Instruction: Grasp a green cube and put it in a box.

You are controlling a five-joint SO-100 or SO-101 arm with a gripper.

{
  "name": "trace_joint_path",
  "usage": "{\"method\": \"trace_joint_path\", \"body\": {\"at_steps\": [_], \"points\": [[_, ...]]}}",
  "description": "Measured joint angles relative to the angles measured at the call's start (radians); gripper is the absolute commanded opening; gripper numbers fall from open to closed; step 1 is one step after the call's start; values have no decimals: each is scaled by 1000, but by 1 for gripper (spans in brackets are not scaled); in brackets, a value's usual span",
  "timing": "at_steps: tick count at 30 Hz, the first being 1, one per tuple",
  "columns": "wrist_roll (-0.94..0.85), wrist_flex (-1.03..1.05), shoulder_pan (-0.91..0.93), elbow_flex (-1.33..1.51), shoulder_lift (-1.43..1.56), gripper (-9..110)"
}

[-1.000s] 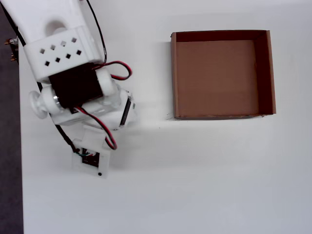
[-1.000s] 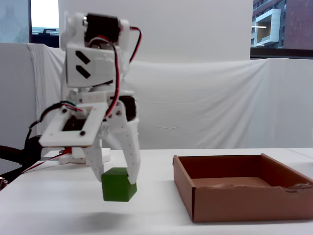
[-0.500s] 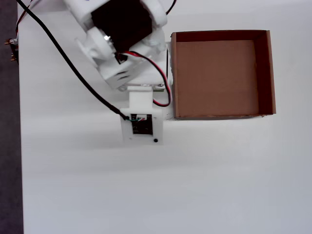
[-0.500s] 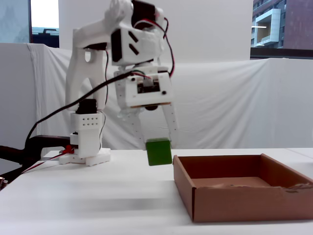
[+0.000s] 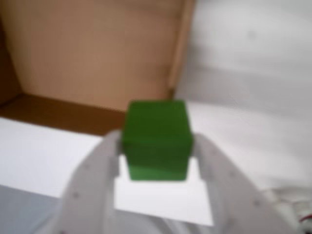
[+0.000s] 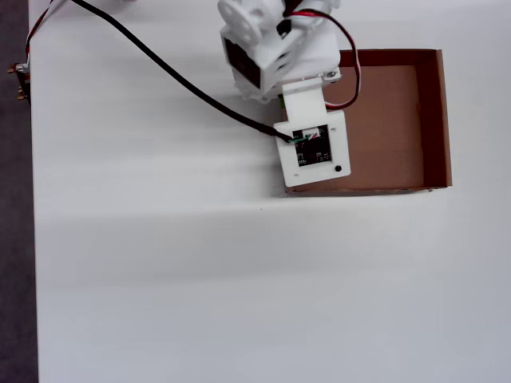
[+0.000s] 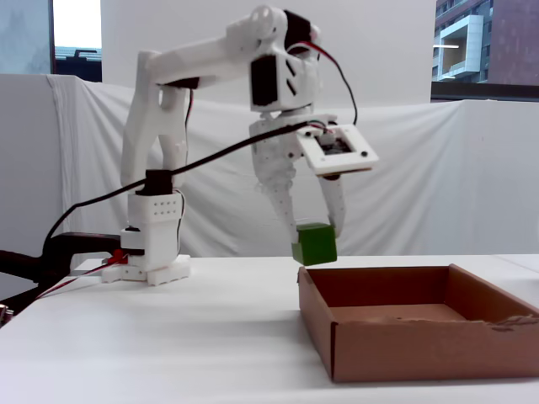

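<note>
Green cube (image 7: 314,245) between clamped jaws

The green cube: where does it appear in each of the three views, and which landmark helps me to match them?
Wrist view: the green cube sits at the centre, between the gripper fingers.
Overhead view: not visible; the arm's wrist covers it, near the left wall of the box.
Fixed view: the green cube hangs at centre, just above the box's left wall.
Shared landmark: the box, also seen behind the cube in the wrist view.
</note>
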Motion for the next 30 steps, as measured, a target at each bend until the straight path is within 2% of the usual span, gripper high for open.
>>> {"method": "trace_joint_path", "body": {"at_steps": [13, 30], "points": [[6, 35, -37, -169, -144, 13], [6, 38, -77, -225, -272, 13]]}}
